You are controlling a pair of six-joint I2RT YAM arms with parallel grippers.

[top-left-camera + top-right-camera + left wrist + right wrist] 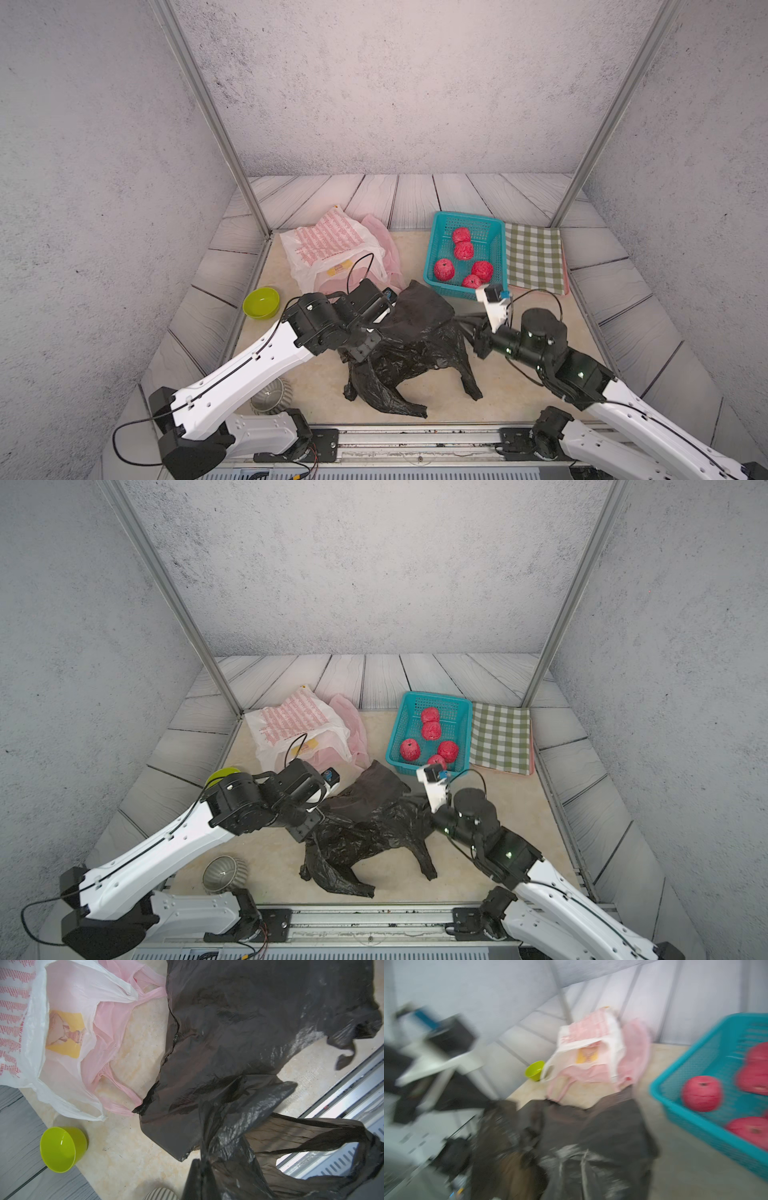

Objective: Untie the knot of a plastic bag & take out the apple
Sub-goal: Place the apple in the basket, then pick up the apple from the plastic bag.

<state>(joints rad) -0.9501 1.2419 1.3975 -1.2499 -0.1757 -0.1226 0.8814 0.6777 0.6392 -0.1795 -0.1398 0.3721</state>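
Note:
The black plastic bag (415, 345) (374, 829) lies crumpled in the middle of the table, between my two grippers. My left gripper (365, 338) (202, 1180) is shut on the bag's left part, next to a loose handle loop (311, 1140). My right gripper (471, 326) (430, 812) is closing at the bag's right edge; the right wrist view is blurred, and the bag (602, 1136) fills it in front of the jaws. No knot shows in any view. Several red apples (444, 269) lie in the teal basket (432, 257). What the bag holds is hidden.
A white printed bag and a pink bag (328, 245) lie behind the left arm. A green bowl (261, 302) sits at the left edge, a striped cup (270, 395) near the left arm's base. A checked cloth (534, 257) lies right of the basket. A metal rail (415, 436) runs along the front.

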